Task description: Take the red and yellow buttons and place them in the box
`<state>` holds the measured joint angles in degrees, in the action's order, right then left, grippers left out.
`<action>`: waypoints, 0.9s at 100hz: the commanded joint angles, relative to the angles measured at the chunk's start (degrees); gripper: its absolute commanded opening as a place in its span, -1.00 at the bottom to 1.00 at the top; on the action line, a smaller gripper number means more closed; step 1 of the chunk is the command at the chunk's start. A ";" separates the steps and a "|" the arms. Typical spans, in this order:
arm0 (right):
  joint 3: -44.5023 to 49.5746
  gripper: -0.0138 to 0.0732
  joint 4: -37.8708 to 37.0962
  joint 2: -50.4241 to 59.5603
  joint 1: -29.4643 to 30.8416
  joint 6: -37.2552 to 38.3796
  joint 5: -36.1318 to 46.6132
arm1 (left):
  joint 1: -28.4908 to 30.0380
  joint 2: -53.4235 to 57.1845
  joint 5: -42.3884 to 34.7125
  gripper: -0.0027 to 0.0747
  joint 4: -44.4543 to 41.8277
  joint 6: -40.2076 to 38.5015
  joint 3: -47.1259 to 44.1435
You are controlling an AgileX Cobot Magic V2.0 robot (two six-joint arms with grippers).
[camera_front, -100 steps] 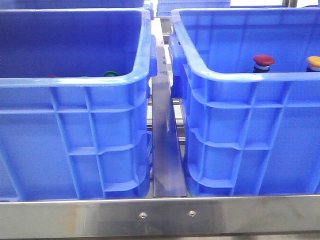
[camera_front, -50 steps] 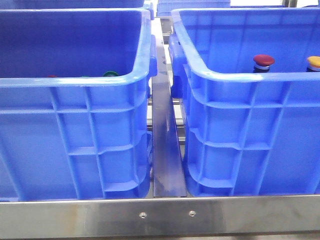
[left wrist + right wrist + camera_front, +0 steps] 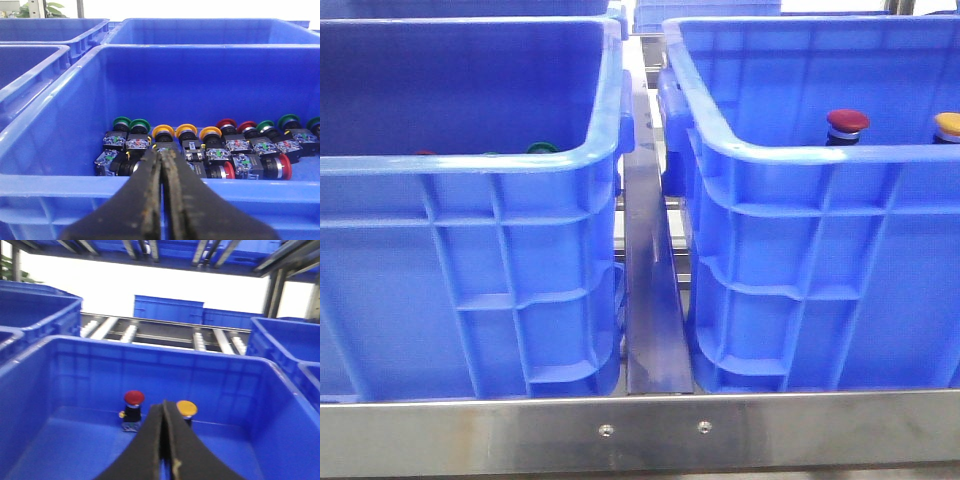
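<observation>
In the front view a red button [image 3: 847,123] and a yellow button [image 3: 948,126] stand upright inside the right blue box [image 3: 800,155]. The right wrist view shows the same red button [image 3: 133,405] and yellow button [image 3: 186,410] on that box's floor [image 3: 75,450]. My right gripper [image 3: 164,407] is shut and empty, above the near side of this box. My left gripper [image 3: 161,155] is shut and empty, over the near rim [image 3: 60,182] of the left box, which holds several red [image 3: 226,125], yellow [image 3: 163,132] and green buttons [image 3: 121,123].
The left crate [image 3: 470,165] shows a green cap [image 3: 541,148] just above its rim. A metal rail [image 3: 653,300] runs between the two crates and a steel bar [image 3: 640,430] crosses the front. More blue crates [image 3: 30,35] stand behind and beside.
</observation>
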<state>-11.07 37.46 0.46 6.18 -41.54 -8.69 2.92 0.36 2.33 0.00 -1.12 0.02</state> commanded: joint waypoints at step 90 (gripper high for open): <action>13.01 -0.84 -42.50 1.35 -5.46 47.40 14.47 | 0.10 1.70 -4.50 -0.98 0.45 -0.67 -1.14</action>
<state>1.57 -4.12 0.46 0.70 5.56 1.61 2.92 0.36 2.43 0.00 -1.12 0.02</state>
